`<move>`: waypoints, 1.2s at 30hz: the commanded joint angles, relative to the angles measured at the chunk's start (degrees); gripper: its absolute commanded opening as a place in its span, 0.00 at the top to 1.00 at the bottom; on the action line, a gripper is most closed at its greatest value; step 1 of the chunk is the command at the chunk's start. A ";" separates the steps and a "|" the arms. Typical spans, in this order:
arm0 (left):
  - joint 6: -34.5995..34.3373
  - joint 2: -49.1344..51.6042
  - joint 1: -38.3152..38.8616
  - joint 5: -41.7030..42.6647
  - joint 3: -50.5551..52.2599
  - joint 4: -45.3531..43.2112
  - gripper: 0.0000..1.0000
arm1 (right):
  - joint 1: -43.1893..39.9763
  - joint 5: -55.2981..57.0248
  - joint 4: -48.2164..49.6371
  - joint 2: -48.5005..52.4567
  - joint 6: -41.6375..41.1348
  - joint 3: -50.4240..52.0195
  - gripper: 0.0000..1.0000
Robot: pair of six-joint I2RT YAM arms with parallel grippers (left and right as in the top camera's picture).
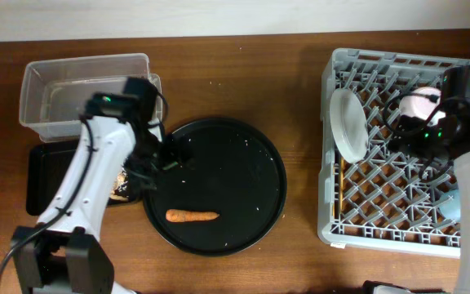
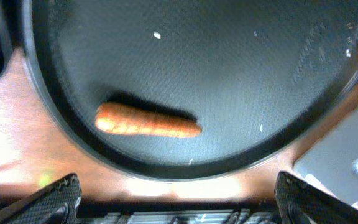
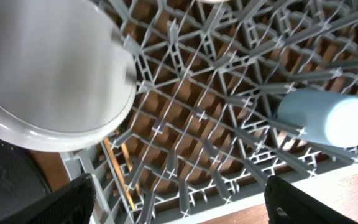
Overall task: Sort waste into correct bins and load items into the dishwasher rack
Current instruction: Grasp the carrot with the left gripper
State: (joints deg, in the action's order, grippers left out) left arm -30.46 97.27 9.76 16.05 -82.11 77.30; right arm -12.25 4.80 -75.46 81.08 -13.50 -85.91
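An orange carrot (image 1: 192,216) lies on the large round black tray (image 1: 251,155); it also shows in the left wrist view (image 2: 148,121). My left gripper (image 1: 158,160) hovers over the tray's left edge, open and empty (image 2: 179,208). Beige scraps (image 1: 121,189) lie in the flat black tray (image 1: 43,175), partly hidden by my arm. The clear tub (image 1: 55,90) stands behind it. The grey rack (image 1: 382,224) holds an upright plate (image 1: 349,122), a white bowl (image 1: 419,104) and a light-blue cup (image 1: 451,204). My right gripper (image 1: 431,140) is open above the rack (image 3: 179,205). No red wrapper shows.
In the right wrist view the plate (image 3: 48,68) stands at the left and the cup (image 3: 328,118) lies on its side among the rack's pegs (image 3: 216,93). A thin wooden stick (image 3: 114,165) lies along the rack's left wall. White crumbs dot the round tray (image 2: 229,62).
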 commanded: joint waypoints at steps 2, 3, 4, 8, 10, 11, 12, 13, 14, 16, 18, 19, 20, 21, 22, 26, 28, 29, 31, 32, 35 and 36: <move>-14.38 -0.33 7.10 -0.22 9.84 -3.85 0.01 | -0.15 -1.95 -0.22 0.31 -0.33 1.66 0.13; -16.59 -0.33 8.31 -0.22 10.84 -4.61 0.01 | -0.15 -2.84 -0.22 0.31 -0.33 1.66 0.13; -19.93 -0.33 9.88 -0.44 12.17 -6.05 0.01 | -0.15 -3.32 -0.20 0.31 -0.33 1.66 0.13; -31.10 -0.33 13.31 -1.31 18.27 -13.42 0.01 | -0.15 -3.32 -0.24 0.31 -0.33 1.66 0.13; -31.87 -0.33 13.29 -1.31 20.92 -17.33 0.01 | -0.15 -3.30 -0.24 0.31 -0.33 1.66 0.13; -31.87 -0.33 13.29 -1.31 22.03 -19.08 0.01 | -0.15 -3.32 -0.24 0.31 -0.33 1.66 0.13; -31.87 -0.33 13.29 -1.31 23.02 -21.00 0.01 | -0.15 -3.32 -0.24 0.31 -0.31 1.66 0.13; -31.87 -0.33 13.29 -1.51 23.61 -22.16 0.01 | -0.15 -3.32 -0.24 0.31 -0.31 1.66 0.12; -32.00 -0.33 13.29 -2.58 24.09 -22.86 0.01 | -0.15 -3.32 -0.24 0.31 -0.31 1.66 0.13; -33.44 -0.31 13.35 -6.40 24.37 -22.82 0.01 | -0.15 -3.32 -0.26 0.31 -0.31 1.66 0.13; -34.75 -0.26 13.35 -9.31 24.44 -22.84 0.01 | -0.15 -3.32 -0.26 0.31 -0.31 1.66 0.13; -35.58 -0.24 13.35 -10.19 24.72 -22.86 0.01 | -0.15 -3.30 -0.26 0.31 -0.31 1.66 0.13; -35.98 -0.22 13.35 -10.84 25.00 -22.86 0.01 | -0.15 -3.30 -0.26 0.31 -0.31 1.66 0.13; -36.20 -0.22 13.35 -11.61 25.70 -23.37 0.01 | -0.15 -3.30 -0.26 0.31 -0.31 1.66 0.13; -36.20 -0.22 13.35 -11.47 26.93 -24.94 0.01 | -0.15 -3.32 -0.26 0.31 -0.31 1.66 0.13; -36.39 -0.22 13.33 -15.67 29.35 -27.93 0.02 | -0.15 -3.30 -0.39 0.31 -0.31 1.66 0.12; -36.35 -0.22 13.33 -17.79 29.35 -28.00 0.23 | -0.15 -3.28 -0.44 0.31 -0.31 1.66 0.13; -36.35 -0.22 13.33 -17.79 29.35 -28.00 0.34 | -0.15 -3.28 -0.44 0.31 -0.31 1.66 0.13; -36.35 -0.22 13.35 -17.79 29.35 -28.00 0.44 | -0.15 -3.28 -0.44 0.31 -0.31 1.66 0.13; -36.35 -0.22 13.33 -17.79 29.35 -28.00 0.50 | -0.15 -3.26 -0.44 0.31 -0.31 1.66 0.13; -36.35 -0.22 13.33 -17.81 29.35 -28.02 0.58 | -0.15 -3.26 -0.44 0.31 -0.31 1.66 0.13; -36.35 -0.22 13.33 -17.81 29.35 -28.04 0.60 | -0.15 -3.26 -0.44 0.31 -0.31 1.66 0.13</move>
State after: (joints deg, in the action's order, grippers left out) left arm -66.94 97.27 22.98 -0.95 -53.12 49.34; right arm -12.25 1.80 -75.88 81.41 -13.52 -84.51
